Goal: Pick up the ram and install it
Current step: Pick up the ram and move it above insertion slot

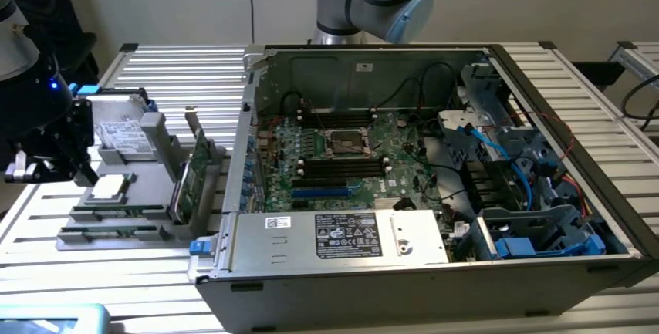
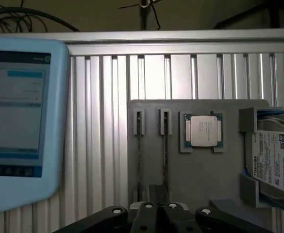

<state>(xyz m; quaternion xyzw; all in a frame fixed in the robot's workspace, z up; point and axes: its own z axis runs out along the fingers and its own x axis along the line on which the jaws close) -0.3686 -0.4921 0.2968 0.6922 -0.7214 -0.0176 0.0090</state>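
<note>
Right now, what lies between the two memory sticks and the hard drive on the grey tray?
The square processor chip, seen in the wrist view.

wall (image 1: pixel 175 2): plain, pale beige | table (image 1: pixel 175 64): ribbed silver aluminium slats, running side by side | cables (image 2: pixel 10 17): dark, looped beyond the table's edge | light: soft, even

Ram sticks (image 1: pixel 116 210): two, green, same kind. Processor chip (image 2: pixel 202 131): one. Hard drive (image 2: pixel 277 160): one. Expansion card (image 1: pixel 190 180): one. Gray holder (image 2: pixel 200 179) carrying these: one. Open computer case (image 1: pixel 412 288): one. Inside it, motherboard (image 1: pixel 402 137): one; processor socket (image 1: pixel 345 143): one; power supply (image 1: pixel 340 235): one. Blue-framed tablet (image 2: pixel 20 121): one. Gripper (image 2: pixel 156 216): one.
</note>
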